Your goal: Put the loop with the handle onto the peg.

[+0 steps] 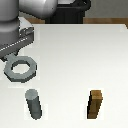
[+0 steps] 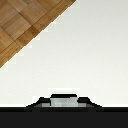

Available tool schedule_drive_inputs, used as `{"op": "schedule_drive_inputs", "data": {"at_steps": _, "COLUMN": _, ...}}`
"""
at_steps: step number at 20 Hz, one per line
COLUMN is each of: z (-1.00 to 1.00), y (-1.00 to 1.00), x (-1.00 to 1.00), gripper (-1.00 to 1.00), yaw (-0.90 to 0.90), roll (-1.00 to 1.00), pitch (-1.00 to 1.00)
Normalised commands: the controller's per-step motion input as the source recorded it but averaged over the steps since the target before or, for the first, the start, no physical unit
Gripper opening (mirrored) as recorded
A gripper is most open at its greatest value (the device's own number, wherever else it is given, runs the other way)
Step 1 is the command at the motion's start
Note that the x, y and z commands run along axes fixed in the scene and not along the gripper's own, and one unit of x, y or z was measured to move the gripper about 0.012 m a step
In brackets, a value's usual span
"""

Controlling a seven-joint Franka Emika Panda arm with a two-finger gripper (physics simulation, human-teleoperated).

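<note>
Carrying step: holding the flat grey metallic octagonal ring with the round hole and short stub handle [image 1: 21, 69] appears to be the step in hand; the ring looks lifted off the white table [image 1: 80, 60], tilted a little, with its handle running up toward the arm at the exterior view's left.
Gripper: the gripper [image 1: 14, 49] of the grey and white arm seems clamped on the stub handle, judging by how the ring hangs from it; the fingertips themselves are too blurred to see plainly.
Wrist view: only a pale grey block [image 2: 64, 101] shows above a black band, with bare table and a corner of brown wooden floor [image 2: 25, 25] beyond; neither ring nor peg can be told there.
Peg: the upright dark grey smooth round cylinder [image 1: 34, 104] stands on the table near the ring, closer to the camera in the exterior view, apart from it, with nothing on it.
Other item: 1 brown wooden square-sided block [image 1: 96, 104] stands well apart, toward the exterior view's right, level with the peg.
Progress: my judgement is that the grasp is done and the placing is not yet done.
Next move: it calls for bringing the round hole directly above the peg's top, levelling the ring, then lowering it so the peg passes through.
Risk: the rim may catch the peg's top and tip it.
</note>
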Motion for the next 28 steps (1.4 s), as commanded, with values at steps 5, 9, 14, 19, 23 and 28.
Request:
{"op": "schedule_drive_inputs", "data": {"at_steps": 5, "z": 0.0, "y": 0.0, "x": 1.0, "gripper": -1.0, "yaw": 0.0, "roll": 0.0, "pitch": 0.0}}
{"op": "schedule_drive_inputs", "data": {"at_steps": 9, "z": 0.0, "y": 0.25, "x": 0.25, "gripper": -1.0, "yaw": 0.0, "roll": 0.0, "pitch": 0.0}}
{"op": "schedule_drive_inputs", "data": {"at_steps": 14, "z": 0.6, "y": 0.0, "x": 0.0, "gripper": -1.0, "yaw": 0.0, "roll": 0.0, "pitch": 0.0}}
{"op": "schedule_drive_inputs", "data": {"at_steps": 19, "z": 0.8, "y": 0.2, "x": 0.0, "gripper": -1.0, "yaw": 0.0, "roll": 0.0, "pitch": 0.0}}
{"op": "schedule_drive_inputs", "data": {"at_steps": 23, "z": 0.0, "y": 0.75, "x": 0.0, "gripper": -1.0, "yaw": 0.0, "roll": 0.0, "pitch": 0.0}}
{"op": "schedule_drive_inputs", "data": {"at_steps": 28, "z": 0.0, "y": 0.4, "x": 0.0, "gripper": -1.0, "yaw": 0.0, "roll": 0.0, "pitch": 0.0}}
